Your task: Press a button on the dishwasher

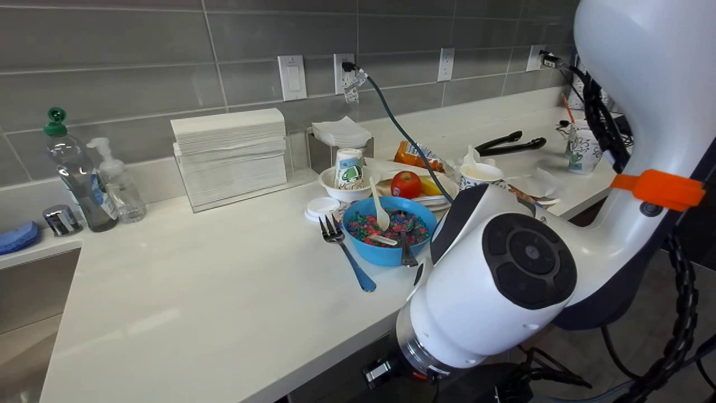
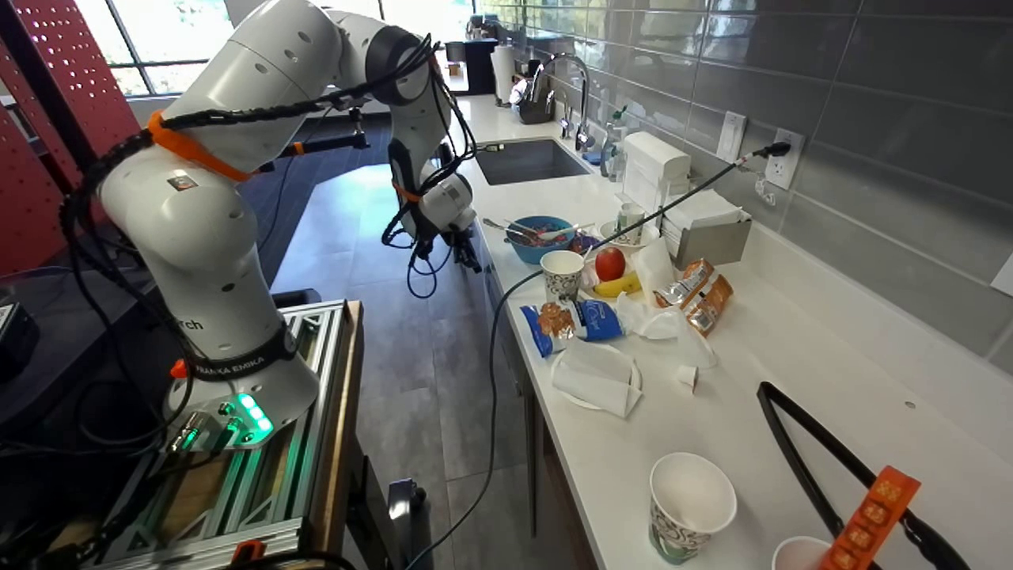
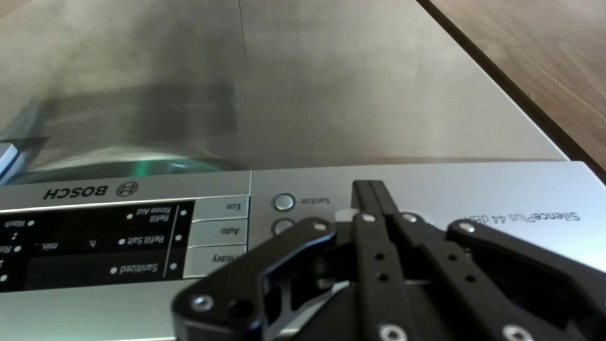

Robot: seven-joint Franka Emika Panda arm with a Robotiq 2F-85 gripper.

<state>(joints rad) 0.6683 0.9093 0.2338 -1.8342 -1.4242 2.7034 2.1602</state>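
I have the dishwasher filling the wrist view, its steel front and control panel just beyond my pincer, which sits low by the front edge of the table in an exterior view. The pincer is narrow: 2 fingers pressed together, nothing between them, 1 blunt poker that I judge right for pushing. Just left of the tips in the wrist view is the round Sanitize button; a 2nd round button below it is partly hidden by the pincer, and flat keys marked Eco, Auto and Heavy lie farther left. I can't tell whether the tips touch the panel, and the task doesn't say which button. To do this well, I should choose 1, shift sideways clear of the metal until the tips line up with its middle, then push slowly and squarely until it gives. A slanted poke could skid off or catch a neighbour.
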